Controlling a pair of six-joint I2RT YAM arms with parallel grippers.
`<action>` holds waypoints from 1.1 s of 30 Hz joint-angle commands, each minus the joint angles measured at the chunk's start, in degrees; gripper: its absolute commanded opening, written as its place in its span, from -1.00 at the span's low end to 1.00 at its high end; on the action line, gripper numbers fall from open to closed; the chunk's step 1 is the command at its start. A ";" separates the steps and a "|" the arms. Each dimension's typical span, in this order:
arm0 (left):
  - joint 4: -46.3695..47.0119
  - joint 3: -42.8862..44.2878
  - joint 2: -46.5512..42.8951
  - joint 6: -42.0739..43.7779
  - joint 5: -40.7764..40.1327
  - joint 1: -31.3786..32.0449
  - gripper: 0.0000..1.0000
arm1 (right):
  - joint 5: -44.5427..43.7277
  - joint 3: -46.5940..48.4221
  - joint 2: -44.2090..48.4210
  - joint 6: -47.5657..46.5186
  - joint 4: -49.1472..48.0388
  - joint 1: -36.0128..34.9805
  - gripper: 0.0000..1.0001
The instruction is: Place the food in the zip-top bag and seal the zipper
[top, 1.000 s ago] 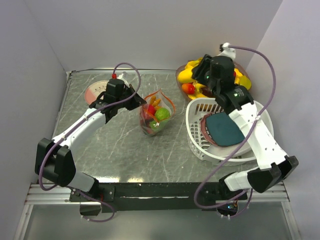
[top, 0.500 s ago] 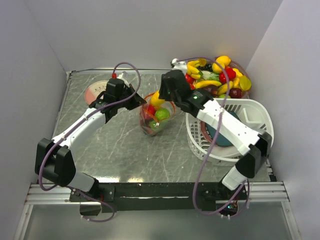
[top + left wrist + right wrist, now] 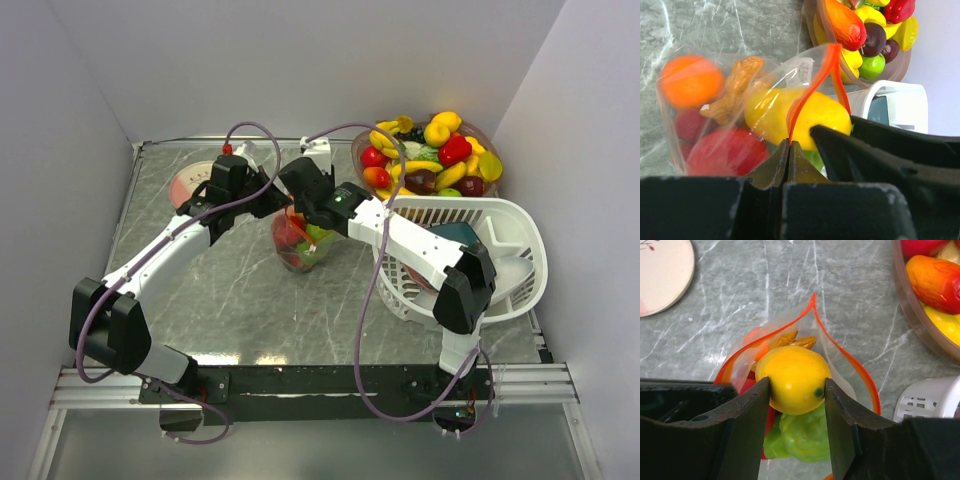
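The zip-top bag (image 3: 298, 245) stands open mid-table, holding orange, red and green food. My left gripper (image 3: 264, 199) is shut on the zipper (image 3: 831, 52), the orange-red strip, pinching one end at the fingertips (image 3: 789, 146) and holding the mouth up. My right gripper (image 3: 301, 204) is shut on a yellow lemon-like fruit (image 3: 792, 374) and holds it in the bag's mouth, above a green fruit (image 3: 802, 437). The lemon also shows through the bag in the left wrist view (image 3: 805, 112). The white slider is not visible.
A clear bowl (image 3: 362, 160) heaped with more toy food stands at the back right. A white slatted basket (image 3: 510, 225) with a teal plate (image 3: 452, 231) sits in front of it. A pale pink plate (image 3: 186, 184) lies at the back left.
My right arm has swung left from the bowl to the bag, carrying the yellow fruit into its mouth. My left arm and the bag have stayed put.
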State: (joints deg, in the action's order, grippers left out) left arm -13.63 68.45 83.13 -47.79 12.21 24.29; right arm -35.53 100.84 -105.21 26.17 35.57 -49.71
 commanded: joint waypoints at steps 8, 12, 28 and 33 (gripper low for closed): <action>1.41 2.66 -2.01 -0.11 -0.34 -0.21 -0.98 | 3.71 1.37 -1.05 -0.60 2.56 -0.65 0.37; 1.50 2.05 -2.01 -0.11 -0.78 -0.30 -0.98 | 4.50 -0.11 3.07 -1.38 0.73 -0.56 0.60; 1.15 1.60 -2.80 -0.02 -1.13 -0.83 -0.98 | 14.05 -13.80 16.52 0.28 -0.58 8.66 0.27; 1.06 1.95 -2.45 0.07 -0.96 -0.92 -0.98 | 20.14 -16.64 14.86 1.07 -3.32 10.51 0.18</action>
State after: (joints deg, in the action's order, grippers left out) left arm -14.04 68.49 82.59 -47.77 11.73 23.70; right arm -22.59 85.76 -88.86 26.15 35.40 -39.86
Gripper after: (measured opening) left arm 0.024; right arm 0.612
